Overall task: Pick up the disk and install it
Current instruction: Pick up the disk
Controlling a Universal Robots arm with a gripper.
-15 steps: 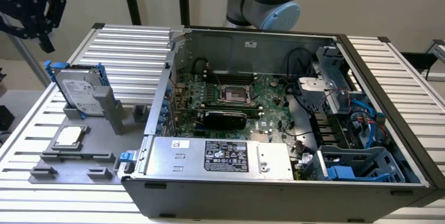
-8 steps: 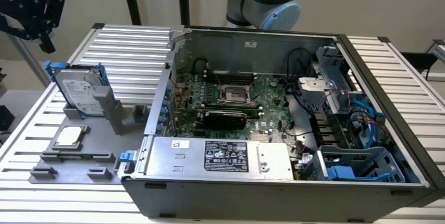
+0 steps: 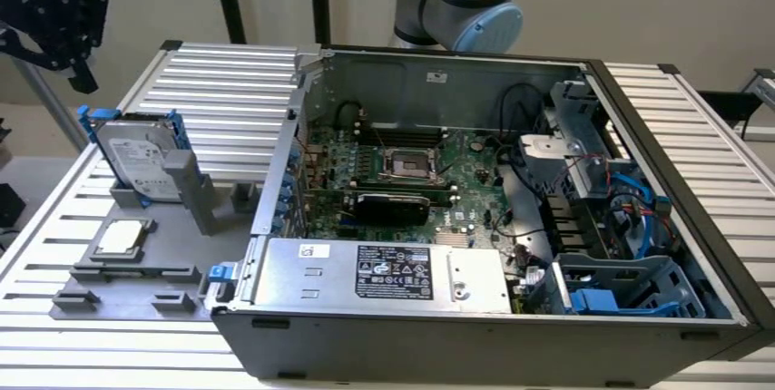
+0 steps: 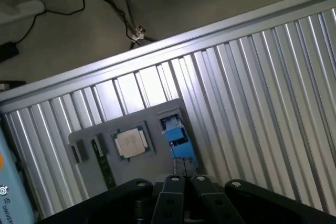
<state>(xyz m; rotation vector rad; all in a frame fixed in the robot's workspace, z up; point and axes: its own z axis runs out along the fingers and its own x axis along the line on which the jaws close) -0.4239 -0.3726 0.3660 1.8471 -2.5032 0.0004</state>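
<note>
The disk (image 3: 136,152) stands upright in a grey holder on the exterior view's left. It is a silver-grey drive with a white label, clipped in a blue frame. In the wrist view I look down on the disk's (image 4: 176,136) blue top edge. My black gripper (image 3: 80,65) hangs well above the disk and toward the exterior view's left, apart from it. In the wrist view the gripper (image 4: 182,174) has its fingertips pressed together with nothing between them, so it is shut.
A small square processor chip (image 3: 122,238) (image 4: 131,144) lies on the grey fixture plate (image 3: 122,281) beside the disk holder. The open computer case (image 3: 485,181) fills the middle, with a blue drive cage (image 3: 630,288) at its near right corner. Ribbed metal table (image 4: 262,87) lies below.
</note>
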